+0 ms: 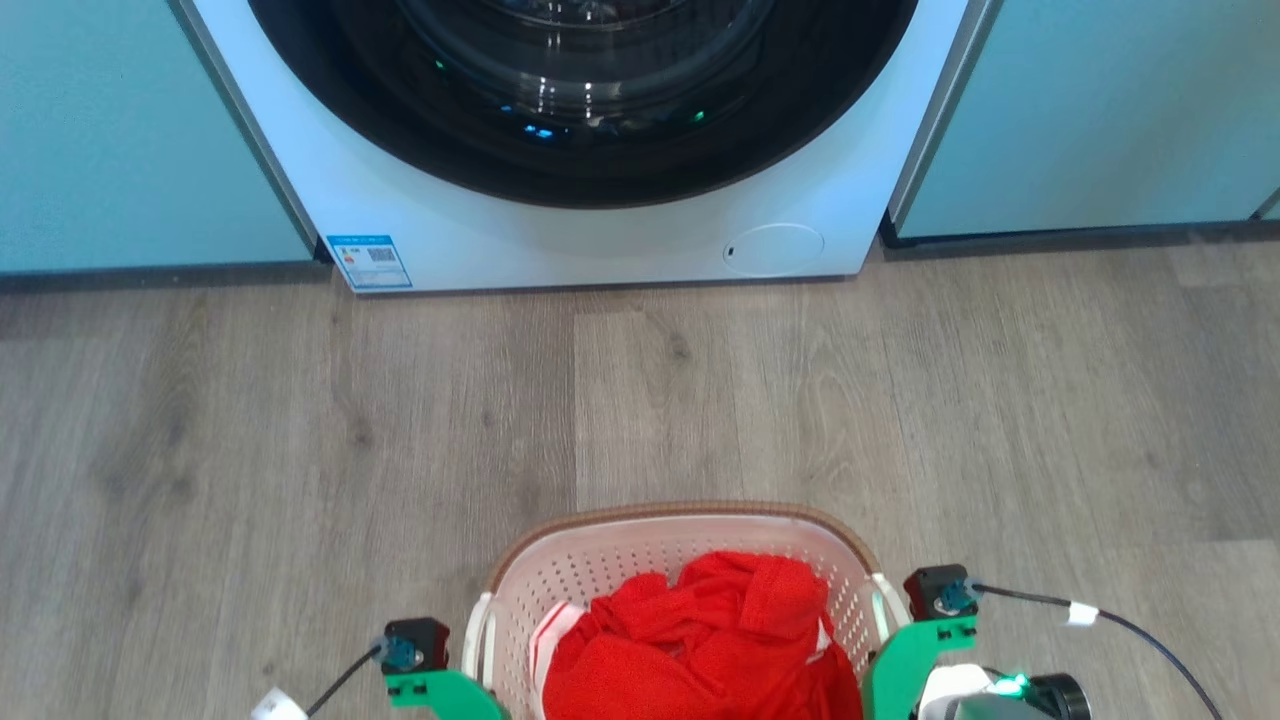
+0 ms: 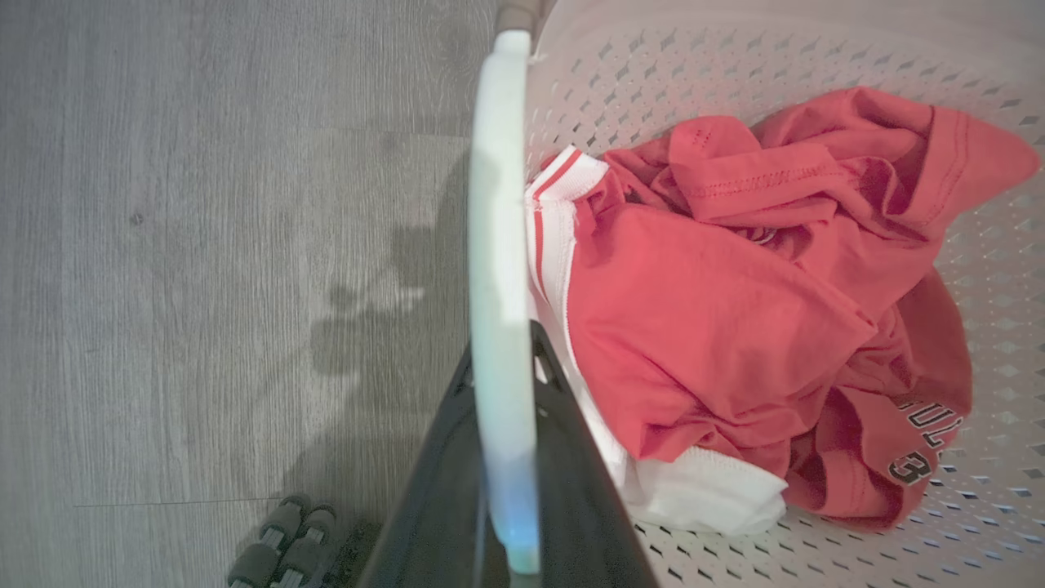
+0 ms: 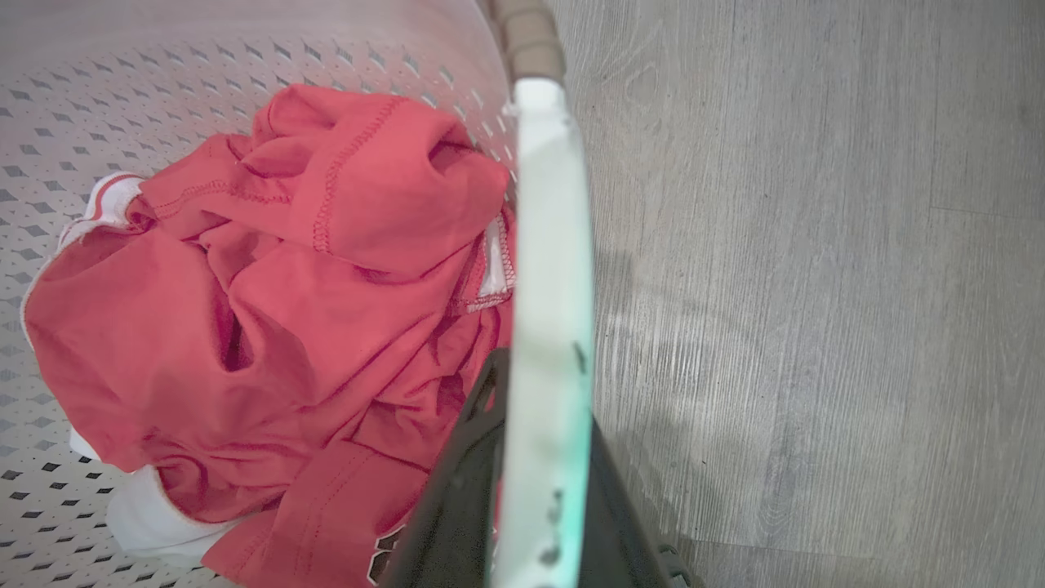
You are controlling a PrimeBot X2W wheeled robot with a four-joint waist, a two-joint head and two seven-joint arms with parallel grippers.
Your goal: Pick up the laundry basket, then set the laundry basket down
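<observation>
As left gripper and right gripper clasp it, laundry basket.

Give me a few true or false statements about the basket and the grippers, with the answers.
1. The basket is empty. False: red clothing lies in it.
2. The basket's rim is brown. True.
3. The left gripper holds the clothing. False: its fingers straddle the basket's left handle.
4. The right gripper is at the right handle. True.
5. The basket is inside the washer. False: it is in front of it, with wood floor between them.
</observation>
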